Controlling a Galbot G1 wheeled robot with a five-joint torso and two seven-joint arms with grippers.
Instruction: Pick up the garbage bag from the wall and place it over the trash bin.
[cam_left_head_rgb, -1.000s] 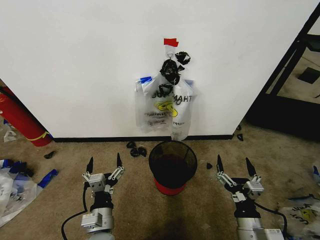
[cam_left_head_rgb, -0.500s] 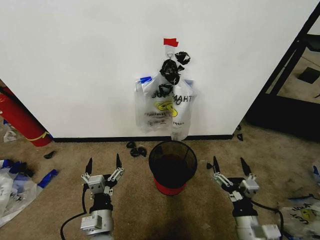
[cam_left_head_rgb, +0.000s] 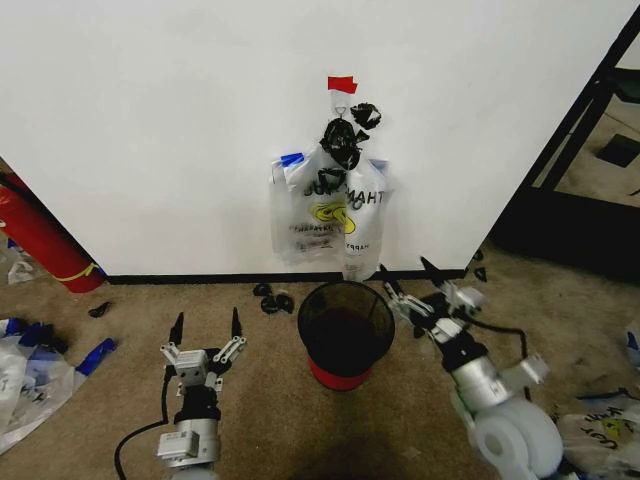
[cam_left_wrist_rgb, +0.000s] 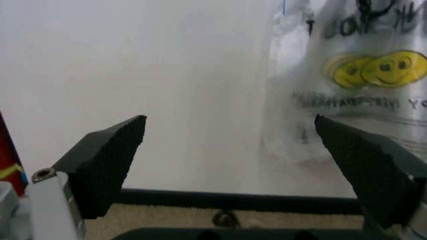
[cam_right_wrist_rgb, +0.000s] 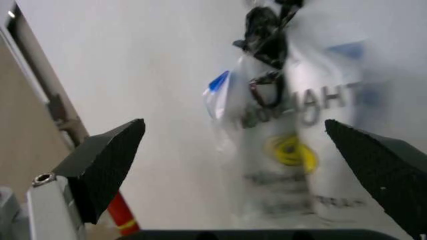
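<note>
floor (cam_left_head_rgb: 280, 400): brown carpet | trash bin (cam_left_head_rgb: 345, 330) upright (near wall) | black lumps (cam_left_head_rgb: 273, 298) | red cylinder (cam_left_head_rgb: 40, 240) leaning

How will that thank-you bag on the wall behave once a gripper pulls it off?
The garbage bag looks thin and see-through, so probably floppy and very light. It hangs in wrinkled folds, so it will likely collapse and cling. The glossy film may slip in the open right gripper.

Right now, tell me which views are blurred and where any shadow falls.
Head view: sharp, with a dark shadow on the carpet below the trash bin. Left wrist view: garbage bag soft, lettering hazy. Right wrist view: the bag smeared, its print unreadable.
</note>
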